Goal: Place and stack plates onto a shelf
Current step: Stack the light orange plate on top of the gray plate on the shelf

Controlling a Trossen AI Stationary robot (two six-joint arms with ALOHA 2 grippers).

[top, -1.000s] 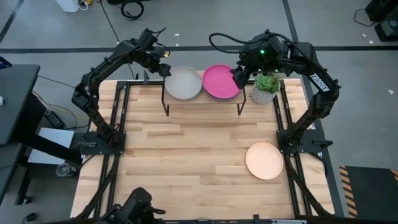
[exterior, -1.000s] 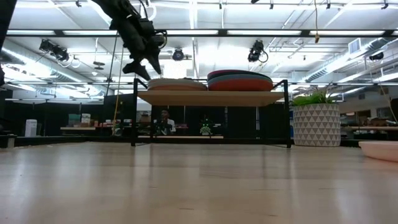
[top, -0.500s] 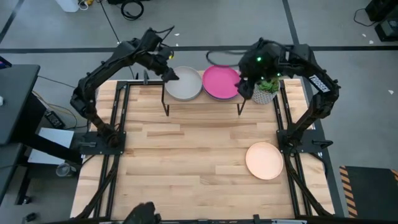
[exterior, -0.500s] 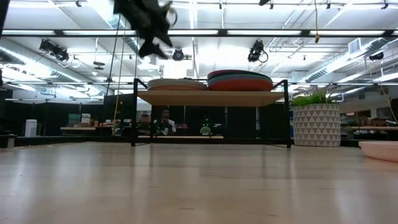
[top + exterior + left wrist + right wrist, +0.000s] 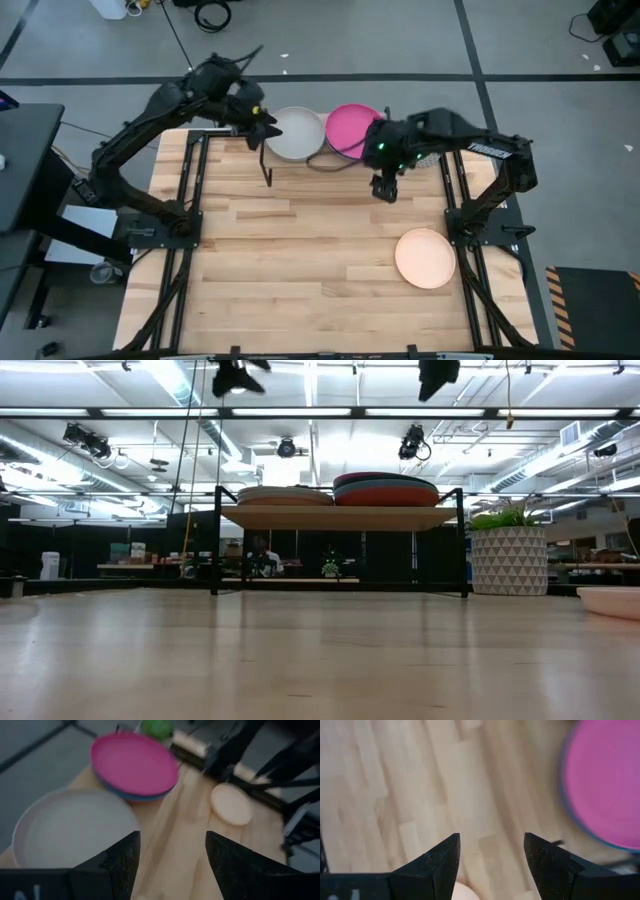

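We see the right gripper (image 5: 384, 190), fingers spread and empty, now off the shelf (image 5: 300, 165) and over the table (image 5: 300, 250) near the tan plate (image 5: 425, 258), while the left gripper (image 5: 262, 128), also spread and empty, hovers by the grey plate (image 5: 296, 133) beside the magenta plate (image 5: 350, 128).

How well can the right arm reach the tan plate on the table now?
Probably well. The right claw is open and empty, above bare table, and nothing stands between it and the tan plate near that arm's base.
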